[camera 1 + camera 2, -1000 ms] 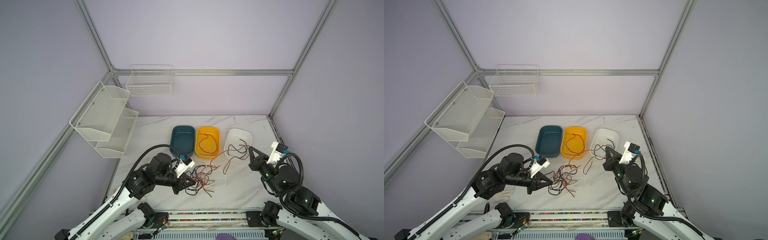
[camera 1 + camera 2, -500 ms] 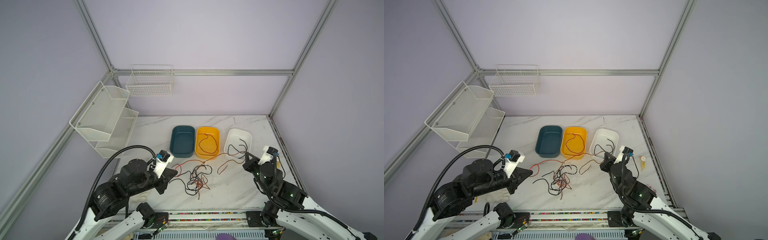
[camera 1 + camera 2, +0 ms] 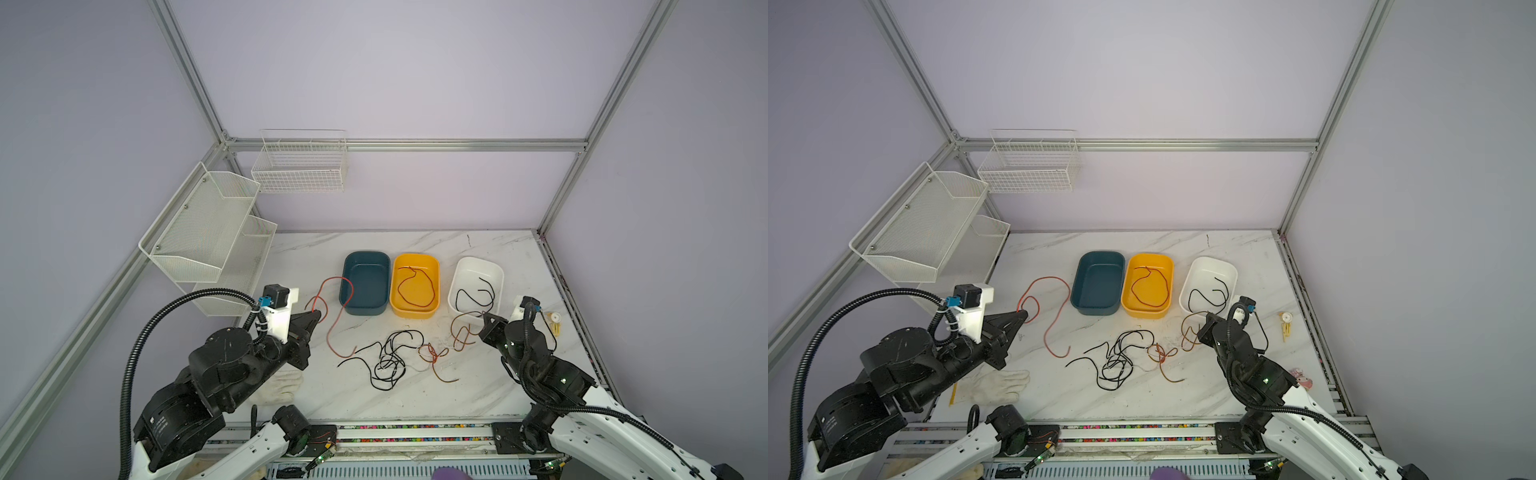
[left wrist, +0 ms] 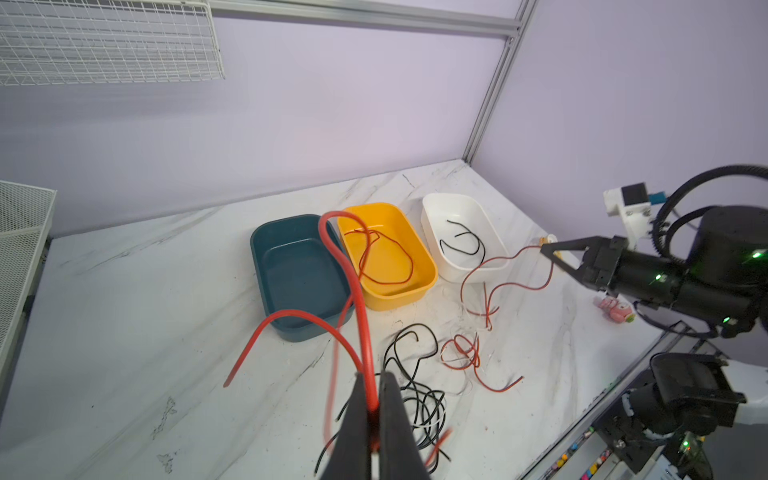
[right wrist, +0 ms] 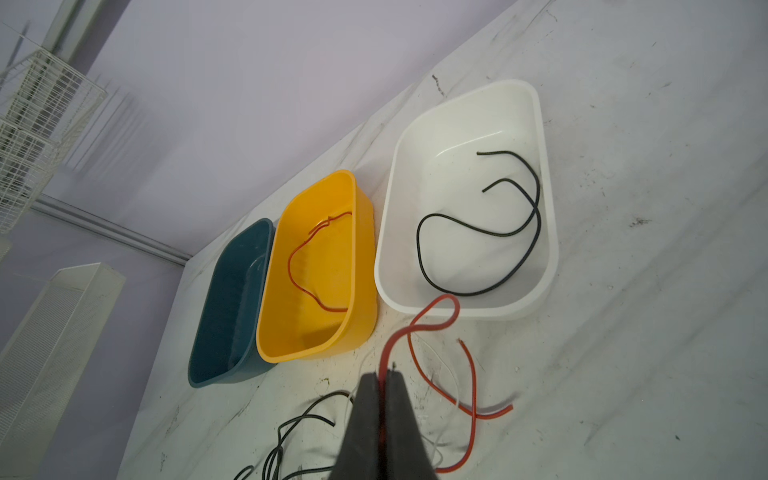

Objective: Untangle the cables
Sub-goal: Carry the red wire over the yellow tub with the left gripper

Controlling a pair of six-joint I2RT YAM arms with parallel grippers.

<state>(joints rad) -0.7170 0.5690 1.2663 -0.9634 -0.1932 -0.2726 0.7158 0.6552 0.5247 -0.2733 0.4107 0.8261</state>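
Holds left gripper (image 3: 318, 312) high at left, jaws pinching red cable (image 4: 360, 332). Angles right gripper (image 3: 483, 318) toward white bin (image 3: 473, 270), pinching other cable (image 5: 446, 296).

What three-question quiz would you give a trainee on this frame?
1. Pick one. The white tray holds: A nothing; B one black cable; C a tangle of cables.
2. True or false: the left jaws are shut on a red cable.
3. Short answer: which tray is empty?

Key: 1 B. 2 True. 3 The teal tray.
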